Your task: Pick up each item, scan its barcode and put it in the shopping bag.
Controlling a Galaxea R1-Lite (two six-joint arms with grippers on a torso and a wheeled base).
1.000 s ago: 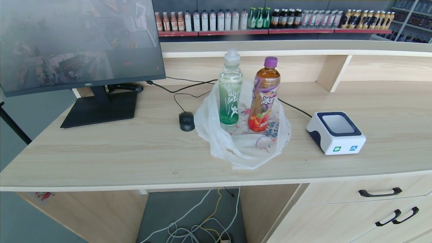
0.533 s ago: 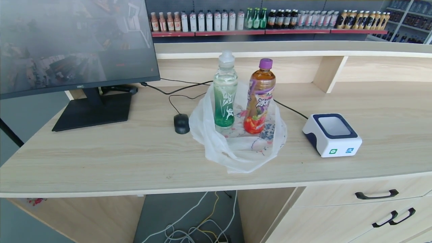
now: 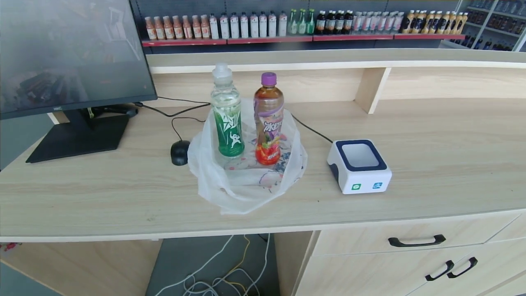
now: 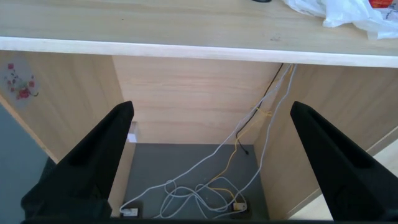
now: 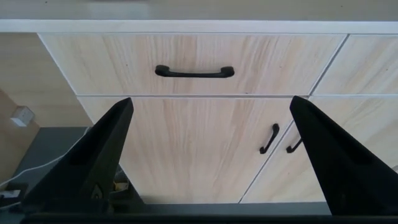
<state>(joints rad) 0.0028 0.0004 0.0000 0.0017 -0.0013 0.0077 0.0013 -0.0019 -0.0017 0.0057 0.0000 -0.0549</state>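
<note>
Between the earlier pictures and this one the whole head view is shifted, the near things being carried toward the picture's left much farther than the distant shelf bottles; this is taken as a sideways move of the robot to its right, not as a move of the things. The green-labelled bottle (image 3: pixel 227 123) and the purple-capped tea bottle (image 3: pixel 268 123) are seen upright and just beside one another, as before; both are stood on the opened-out shopping bag (image 3: pixel 246 189), whose rim is bunched around their bases. The scanner (image 3: pixel 358 166) is kept on the counter (image 3: pixel 431 164) near the bag on the robot's right, apart from it; the mouse (image 3: pixel 180 152) is found just beside the bag on the other side, and the monitor (image 3: pixel 61 53) farther left.

The left gripper (image 4: pixel 211 107) is held below the counter's edge, facing the open space with the cables (image 4: pixel 205 186); its jaws are spread wide and nothing is held between them. The right gripper (image 5: pixel 211 101) is held low before the drawer handle (image 5: pixel 194 72); its jaws are likewise spread wide and nothing is gripped.

Since neither bottle is displaced relative to the bag or the scanner, no handling is judged to be under way; with both items in the bag and both arms lowered, the task is judged to be at or near its end; whether each barcode is scanned cannot be told.
</note>
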